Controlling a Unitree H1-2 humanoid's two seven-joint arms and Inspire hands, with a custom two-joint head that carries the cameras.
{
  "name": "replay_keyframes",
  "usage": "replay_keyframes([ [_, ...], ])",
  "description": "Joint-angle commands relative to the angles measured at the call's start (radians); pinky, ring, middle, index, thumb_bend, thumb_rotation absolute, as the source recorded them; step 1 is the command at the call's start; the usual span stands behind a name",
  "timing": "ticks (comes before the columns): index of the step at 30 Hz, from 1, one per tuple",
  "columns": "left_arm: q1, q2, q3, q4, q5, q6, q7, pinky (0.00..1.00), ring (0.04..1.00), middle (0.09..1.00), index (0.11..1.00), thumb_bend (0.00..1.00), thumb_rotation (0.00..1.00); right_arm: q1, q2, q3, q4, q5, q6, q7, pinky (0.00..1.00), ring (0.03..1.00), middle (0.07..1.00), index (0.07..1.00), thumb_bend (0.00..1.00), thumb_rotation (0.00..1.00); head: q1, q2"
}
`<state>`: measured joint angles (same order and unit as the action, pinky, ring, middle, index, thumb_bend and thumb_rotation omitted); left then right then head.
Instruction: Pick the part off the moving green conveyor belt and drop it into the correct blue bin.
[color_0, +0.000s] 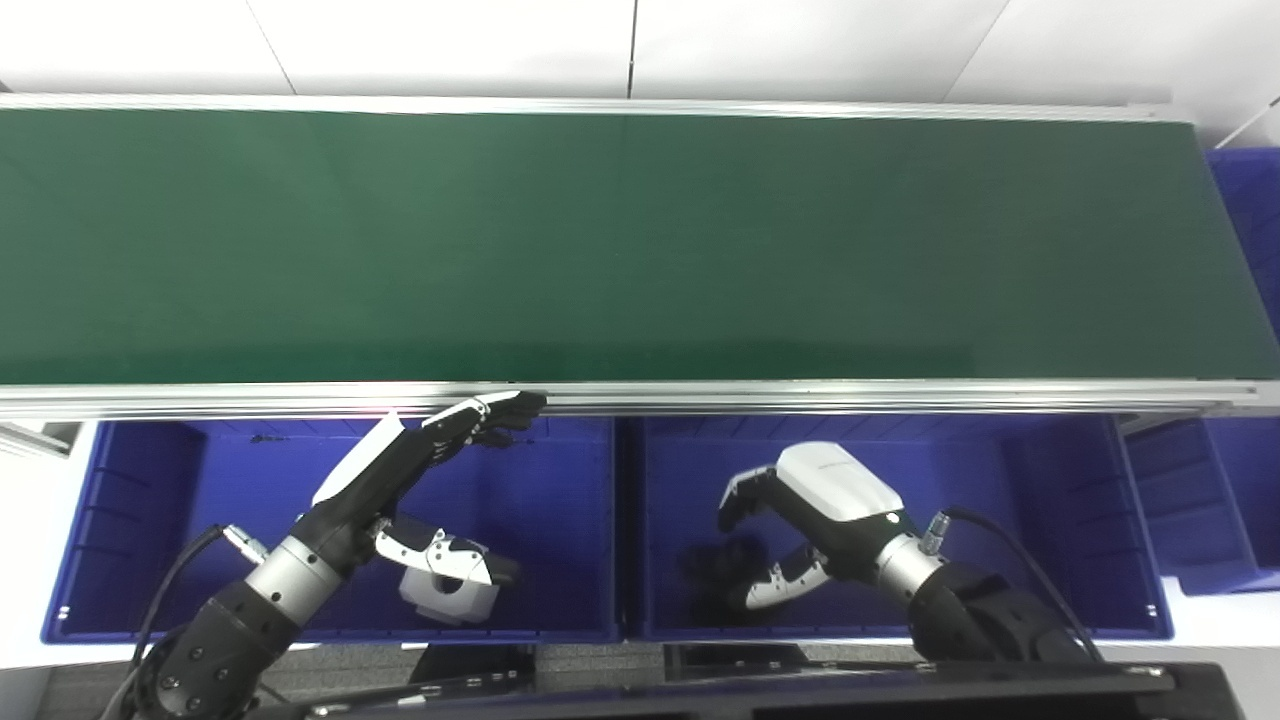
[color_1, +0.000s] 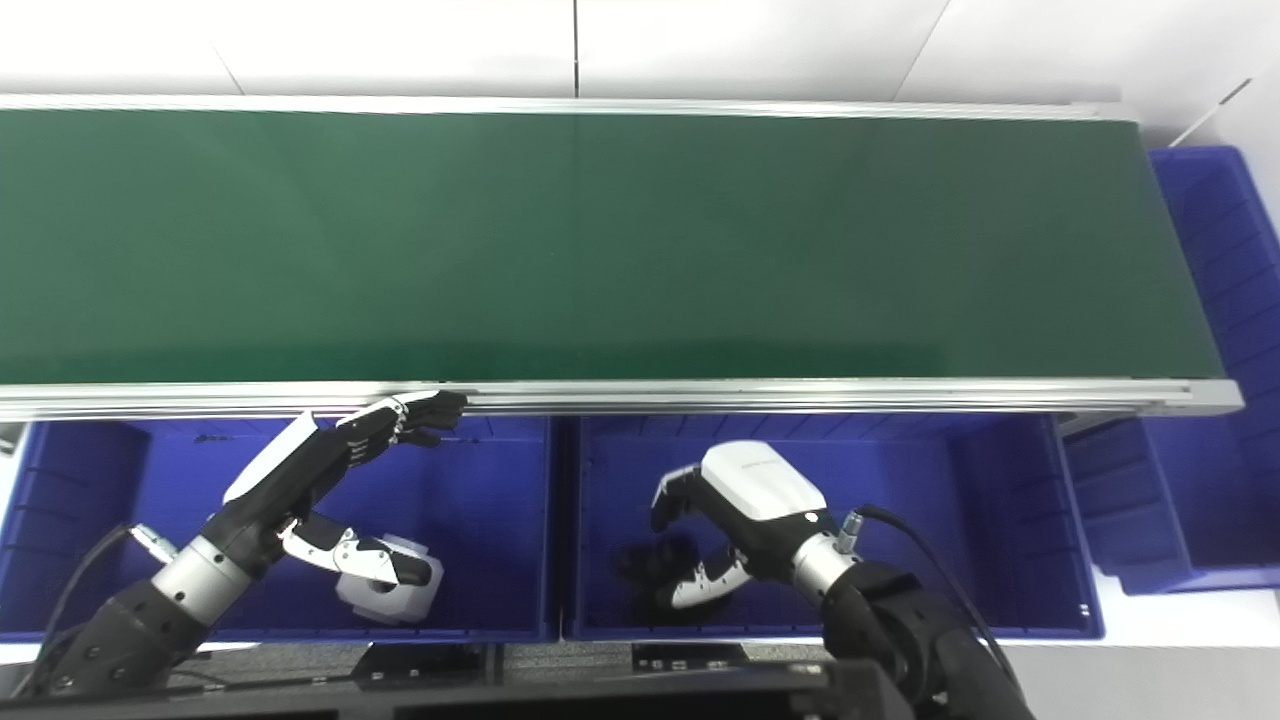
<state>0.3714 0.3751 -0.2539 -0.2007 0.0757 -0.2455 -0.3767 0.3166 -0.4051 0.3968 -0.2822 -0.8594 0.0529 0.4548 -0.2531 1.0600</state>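
Note:
The green conveyor belt (color_0: 620, 240) carries no part in view. My left hand (color_0: 400, 470) hovers over the left blue bin (color_0: 130, 500), fingers stretched toward the belt's near rail, thumb spread below; it is open and holds nothing. A white part (color_0: 450, 598) lies in that bin just under the thumb. My right hand (color_0: 830, 495) hangs over the right blue bin (color_0: 1050, 520), fingers curled but apart from the thumb, holding nothing. A black part (color_0: 715, 580) lies on that bin's floor just below and left of the hand.
The belt's aluminium rail (color_0: 800, 395) runs just above both bins. More blue bins stand at the far right (color_0: 1200, 500) and past the belt's end (color_0: 1245, 200). A black panel (color_0: 900, 690) lies along the bottom edge.

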Motion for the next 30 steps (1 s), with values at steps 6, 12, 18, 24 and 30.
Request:
replay_keyframes([
  [6,0.008,-0.002,-0.001,-0.037,0.005,-0.024,0.004,0.79,0.843,0.867,0.837,0.93,0.31,0.044,0.015,-0.035,-0.051,0.045,0.0,-0.057,0.95,0.936,0.962,0.948,0.82,1.0,0.018,-0.004],
  [12,0.012,-0.002,-0.003,-0.041,0.006,-0.015,0.002,0.81,0.857,0.868,0.838,0.94,0.31,0.109,0.059,-0.064,-0.047,0.166,-0.1,-0.207,0.89,0.919,0.968,0.997,0.8,0.99,0.038,-0.017],
  [18,0.02,-0.01,-0.007,-0.011,0.003,-0.047,0.009,0.8,0.854,0.871,0.841,0.94,0.3,0.16,0.099,-0.091,-0.01,0.316,-0.185,-0.304,0.78,0.864,0.937,0.986,0.87,0.98,0.093,-0.048],
  [24,0.03,-0.022,-0.009,0.002,0.021,-0.057,0.02,0.79,0.846,0.875,0.847,0.95,0.33,0.205,0.172,-0.125,0.029,0.496,-0.267,-0.368,0.72,0.843,0.895,0.969,0.9,0.71,0.131,-0.08],
  [30,0.036,-0.038,-0.008,0.031,0.024,-0.085,0.022,0.8,0.858,0.889,0.858,0.94,0.31,0.214,0.189,-0.115,0.085,0.598,-0.376,-0.362,0.72,0.833,0.887,0.956,0.88,0.56,0.174,-0.124],
])
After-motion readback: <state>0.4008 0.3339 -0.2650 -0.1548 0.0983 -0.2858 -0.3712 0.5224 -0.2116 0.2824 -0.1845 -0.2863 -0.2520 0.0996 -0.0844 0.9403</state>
